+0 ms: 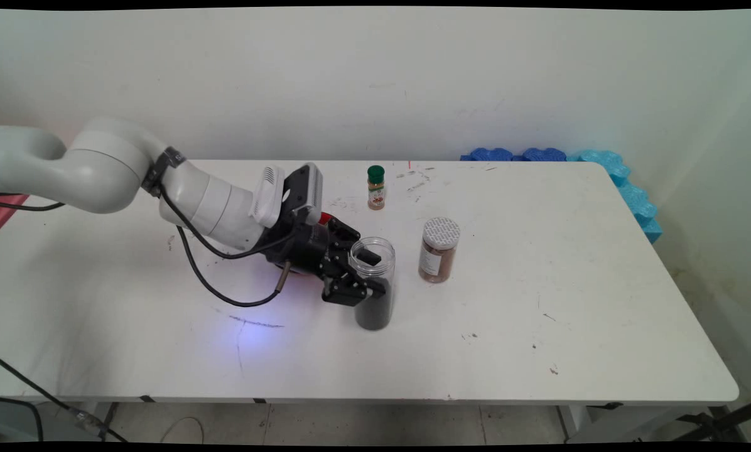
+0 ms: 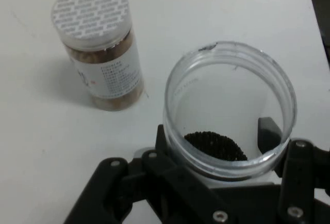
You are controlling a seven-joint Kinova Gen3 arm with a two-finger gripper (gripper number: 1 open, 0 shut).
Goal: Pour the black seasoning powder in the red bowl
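Here, fingers (image 2: pixel 269 134) around clear cylindrical jar (image 1: pixel 373 282)

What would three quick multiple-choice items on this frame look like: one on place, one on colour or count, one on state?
1. Where does the foil-topped jar stand relative to the open clear jar?
A. On its left, by the arm
B. On its right, apart from it
C. Stacked on top of it

2. What colour is the cap of the small spice bottle?
A. Red
B. White
C. Green

3. What is the gripper doing?
A. Closed around the open clear jar
B. Raised high above the table
C. Holding the small spice bottle

Answers: 1 B, bare table shows between them. 2 C, green cap in the main view. 3 A, fingers on both sides of the jar wall in the hand view.
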